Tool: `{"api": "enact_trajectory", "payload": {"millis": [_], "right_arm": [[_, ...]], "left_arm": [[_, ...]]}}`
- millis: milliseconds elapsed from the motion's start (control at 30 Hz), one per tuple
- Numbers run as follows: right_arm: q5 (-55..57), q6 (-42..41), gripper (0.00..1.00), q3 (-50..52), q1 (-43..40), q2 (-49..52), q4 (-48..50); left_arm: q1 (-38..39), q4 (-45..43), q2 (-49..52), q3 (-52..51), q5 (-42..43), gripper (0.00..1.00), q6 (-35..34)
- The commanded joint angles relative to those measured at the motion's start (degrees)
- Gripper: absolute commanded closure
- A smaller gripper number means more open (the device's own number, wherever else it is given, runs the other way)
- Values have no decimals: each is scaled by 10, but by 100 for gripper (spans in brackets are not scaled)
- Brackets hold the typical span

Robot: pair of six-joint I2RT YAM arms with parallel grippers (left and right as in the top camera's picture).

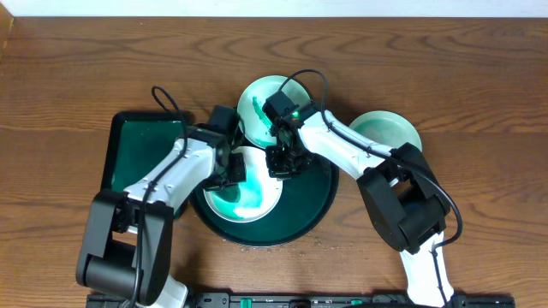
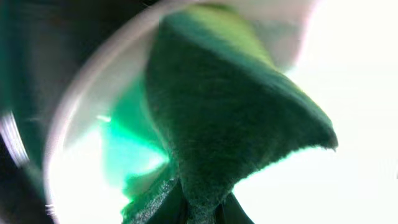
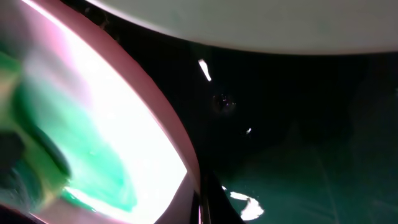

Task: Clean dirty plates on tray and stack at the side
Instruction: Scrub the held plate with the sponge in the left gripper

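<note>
One plate [image 1: 385, 130] lies clean right of the tray [image 1: 312, 201]; the upper plate [image 1: 257, 103] waits. Left fingers [image 1: 233, 171] clamp a cloth [image 2: 236, 124] on the lower plate [image 1: 257, 201]; right fingers [image 1: 282, 161] pinch its rim.

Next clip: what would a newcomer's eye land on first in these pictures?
The bright green smear on the front plate in the round black tray stands out first. Both arms meet there: the left gripper pinches a green scouring pad over it, and the right gripper clamps its right rim. Behind it, a second smeared plate overhangs the tray's far rim, and a third plate sits on the wooden table to the right.
</note>
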State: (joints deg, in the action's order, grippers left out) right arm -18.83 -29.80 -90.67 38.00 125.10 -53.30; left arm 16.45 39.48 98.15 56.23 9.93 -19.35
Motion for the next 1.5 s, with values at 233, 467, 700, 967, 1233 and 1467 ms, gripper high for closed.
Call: {"api": "enact_trajectory", "payload": {"millis": [233, 467, 700, 967, 1233, 1467], "right_arm": [[23, -8, 99, 9, -2, 7, -1], [23, -8, 99, 9, -2, 7, -2], [22, -8, 99, 9, -3, 7, -3], [23, -8, 99, 9, -3, 7, -2], [22, -8, 99, 9, -3, 7, -2], [20, -8, 99, 9, -3, 7, -3]], "left_arm": [[6, -71, 20, -18, 219, 93, 113], [6, -101, 20, -18, -34, 93, 27], [6, -9, 20, -18, -257, 93, -144], [6, 16, 20, -18, -137, 93, -123], [6, 20, 20, -18, 93, 93, -27], [6, -1, 20, -18, 156, 93, 22]]}}
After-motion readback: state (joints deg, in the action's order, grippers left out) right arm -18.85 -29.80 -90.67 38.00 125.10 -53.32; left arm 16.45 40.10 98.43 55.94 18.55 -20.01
